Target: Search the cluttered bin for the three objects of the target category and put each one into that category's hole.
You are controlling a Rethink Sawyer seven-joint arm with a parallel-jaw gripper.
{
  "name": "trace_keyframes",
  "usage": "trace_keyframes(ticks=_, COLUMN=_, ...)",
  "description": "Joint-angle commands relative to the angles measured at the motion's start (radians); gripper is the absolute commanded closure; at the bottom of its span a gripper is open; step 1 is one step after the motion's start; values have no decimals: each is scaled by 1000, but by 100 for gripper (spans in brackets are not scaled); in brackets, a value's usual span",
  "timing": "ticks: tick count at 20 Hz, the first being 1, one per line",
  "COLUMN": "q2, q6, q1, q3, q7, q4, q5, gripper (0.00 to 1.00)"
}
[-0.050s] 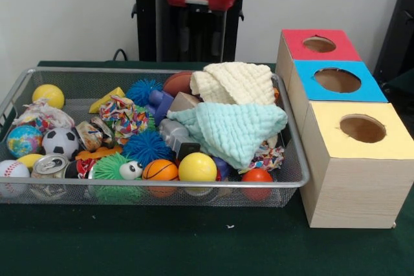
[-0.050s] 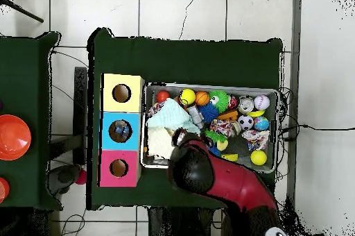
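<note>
Claw not distinguishable in either view; cannot tell its state. Red-black arm [image 2: 222, 178] reaches over far edge of wire bin [image 1: 294, 182] on green desk [image 1: 194, 244]. Bin crammed: mint cloth [image 1: 229, 127] overlapping cream cloth [image 1: 234, 82], yellow ball [image 1: 197, 167], mini basketball [image 1: 160, 170], soccer ball [image 1: 60, 141], can [image 1: 49, 165]. Just beside bin, three wooden boxes: red-top hole [image 1: 319, 44], blue-top hole [image 1: 337, 80], yellow-top hole [image 1: 362, 128].

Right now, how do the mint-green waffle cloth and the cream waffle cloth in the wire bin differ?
The mint-green waffle cloth lies nearer the camera in the front view, draped down over the toys; the cream waffle cloth sits behind it, by the bin's far rim. The mint cloth hangs to a point, while the cream one is bunched flatter. The mint cloth partly overlaps the cream one's lower edge. Both are soft, textured fabric and hide objects at the box end of the wire bin.
</note>
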Motion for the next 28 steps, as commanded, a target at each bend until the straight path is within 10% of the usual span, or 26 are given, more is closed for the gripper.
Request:
trace_keyframes(ticks=1, q2=11, q6=68, q1=-159, q3=167, q7=-205, q4=-6, q5=-179, gripper=0)
trace_keyframes(ticks=14, q2=138, q6=33, q1=-354, q3=215, q7=-176, q4=-106, q5=-498, gripper=0)
trace_keyframes(ticks=28, q2=294, q6=-146, q1=-306, q3=62, q7=20, q4=-181, q5=-802, gripper=0)
